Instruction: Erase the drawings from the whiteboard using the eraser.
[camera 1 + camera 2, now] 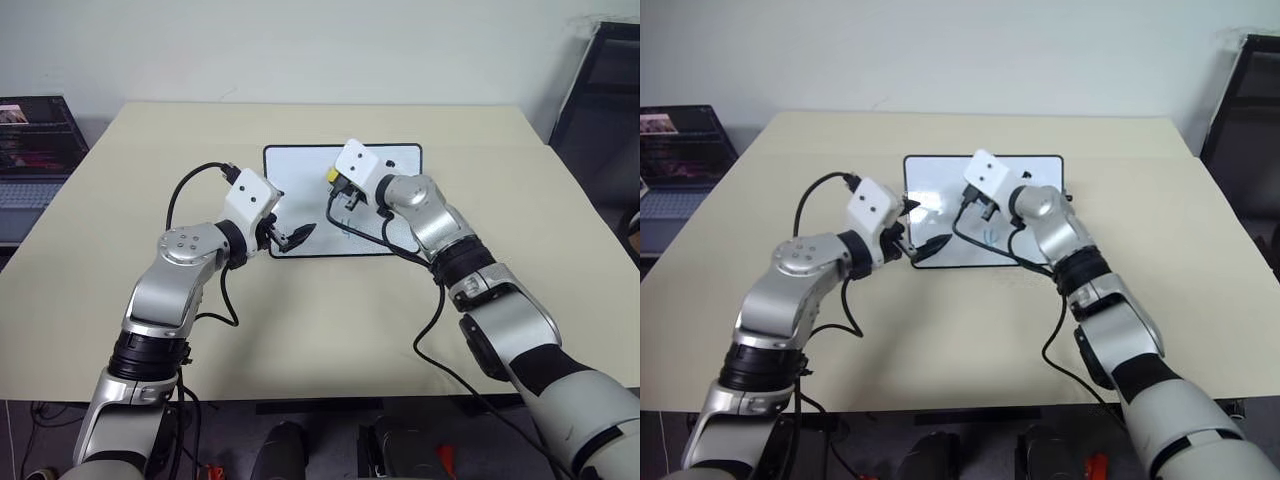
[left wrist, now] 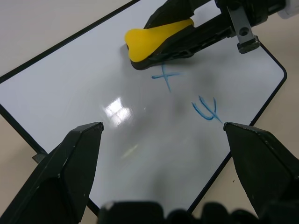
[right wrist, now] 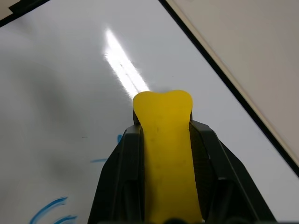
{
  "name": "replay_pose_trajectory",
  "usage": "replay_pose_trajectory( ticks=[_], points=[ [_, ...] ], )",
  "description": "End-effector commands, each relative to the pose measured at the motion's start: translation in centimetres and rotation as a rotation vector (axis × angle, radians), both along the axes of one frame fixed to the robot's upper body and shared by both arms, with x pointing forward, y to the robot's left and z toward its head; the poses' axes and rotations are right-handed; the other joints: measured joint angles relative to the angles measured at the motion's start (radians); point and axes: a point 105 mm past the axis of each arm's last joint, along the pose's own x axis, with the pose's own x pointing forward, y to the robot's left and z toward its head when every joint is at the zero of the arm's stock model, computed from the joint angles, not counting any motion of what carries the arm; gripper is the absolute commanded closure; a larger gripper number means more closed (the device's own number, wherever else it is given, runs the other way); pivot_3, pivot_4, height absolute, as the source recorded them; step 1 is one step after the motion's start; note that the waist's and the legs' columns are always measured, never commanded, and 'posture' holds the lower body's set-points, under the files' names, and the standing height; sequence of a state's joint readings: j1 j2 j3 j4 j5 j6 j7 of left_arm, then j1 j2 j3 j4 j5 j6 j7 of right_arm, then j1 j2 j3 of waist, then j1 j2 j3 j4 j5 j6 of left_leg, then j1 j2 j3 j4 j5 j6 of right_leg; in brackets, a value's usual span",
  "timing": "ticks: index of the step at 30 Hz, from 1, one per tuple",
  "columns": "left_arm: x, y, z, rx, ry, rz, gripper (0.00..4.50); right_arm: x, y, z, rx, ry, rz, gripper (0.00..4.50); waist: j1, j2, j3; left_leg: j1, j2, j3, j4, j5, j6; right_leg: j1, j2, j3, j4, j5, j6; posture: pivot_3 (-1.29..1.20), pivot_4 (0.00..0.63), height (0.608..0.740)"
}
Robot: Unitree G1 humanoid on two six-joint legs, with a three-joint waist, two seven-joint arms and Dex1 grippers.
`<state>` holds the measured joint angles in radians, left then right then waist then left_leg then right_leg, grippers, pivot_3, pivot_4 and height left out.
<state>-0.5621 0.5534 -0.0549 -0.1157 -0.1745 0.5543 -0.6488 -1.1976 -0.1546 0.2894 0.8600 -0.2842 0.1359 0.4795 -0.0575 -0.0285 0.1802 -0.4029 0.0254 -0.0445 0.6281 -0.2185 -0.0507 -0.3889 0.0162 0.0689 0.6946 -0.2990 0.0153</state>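
Observation:
The whiteboard (image 1: 395, 165) lies flat in the middle of the table. My right gripper (image 1: 338, 184) is shut on the yellow eraser (image 2: 156, 38), whose dark underside is above the board just beside the blue "x". The drawings (image 2: 166, 77) still showing are that "x" and a "4"-like figure (image 2: 205, 110) closer to the board's near edge. In the right wrist view the eraser (image 3: 166, 149) is clamped between the black fingers, with blue strokes (image 3: 46, 211) off to one side. My left gripper (image 2: 163, 127) stands open over the board's near left part, nothing between its fingers.
The beige table (image 1: 129, 259) spreads wide around the board. A laptop stands off the table's left side. A dark chair or frame (image 1: 600, 90) is at the right. Black cables hang from both wrists.

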Motion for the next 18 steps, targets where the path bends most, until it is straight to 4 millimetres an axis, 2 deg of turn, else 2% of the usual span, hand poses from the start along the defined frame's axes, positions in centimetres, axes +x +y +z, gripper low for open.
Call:
replay_pose_trajectory(
  ticks=[1, 8, 11, 15, 18],
  points=[
    [-0.3, -0.1, 1.1, 0.009, -0.059, -0.017, 0.00, 0.4, -1.4, 0.3, -0.031, -0.016, -0.026, 3.51, 0.000, 0.000, 0.000, 0.000, 0.000, 0.000, 0.000, 0.000, 0.000, 0.000, 0.000, 0.000, 0.000, 0.000, 0.000, 0.00, 0.150, 0.740],
    [-0.3, -0.3, 0.8, 0.003, -0.054, -0.022, 0.00, 0.0, -4.2, -1.3, -0.117, -0.003, -0.041, 3.51, 0.008, 0.000, 0.000, 0.000, -0.001, -0.001, 0.001, 0.000, 0.000, 0.001, 0.000, 0.000, -0.001, 0.000, 0.000, 0.00, 0.150, 0.740],
    [-0.3, -0.4, 0.8, -0.001, -0.052, -0.023, 0.00, -0.3, -4.7, -1.1, -0.100, -0.013, -0.048, 3.51, 0.007, 0.000, 0.000, 0.000, -0.001, -0.001, 0.001, 0.000, 0.000, 0.001, 0.000, 0.000, 0.000, 0.000, 0.000, 0.00, 0.150, 0.740],
    [-0.3, -0.1, 0.8, -0.018, -0.043, 0.000, 0.00, -1.2, -4.1, 2.0, 0.120, -0.023, -0.027, 3.51, 0.004, 0.000, 0.000, 0.001, 0.000, -0.001, 0.001, 0.000, 0.000, 0.001, 0.000, 0.000, 0.001, 0.000, 0.000, 0.00, 0.150, 0.740],
    [-0.5, 0.8, 1.1, -0.060, -0.040, 0.034, 0.00, -3.4, -3.5, 4.1, 0.346, 0.002, 0.060, 3.51, 0.004, 0.000, 0.000, -0.001, 0.000, -0.001, 0.000, 0.000, 0.000, 0.000, 0.000, 0.000, 0.000, 0.000, 0.000, 0.00, 0.150, 0.740]
  ],
)
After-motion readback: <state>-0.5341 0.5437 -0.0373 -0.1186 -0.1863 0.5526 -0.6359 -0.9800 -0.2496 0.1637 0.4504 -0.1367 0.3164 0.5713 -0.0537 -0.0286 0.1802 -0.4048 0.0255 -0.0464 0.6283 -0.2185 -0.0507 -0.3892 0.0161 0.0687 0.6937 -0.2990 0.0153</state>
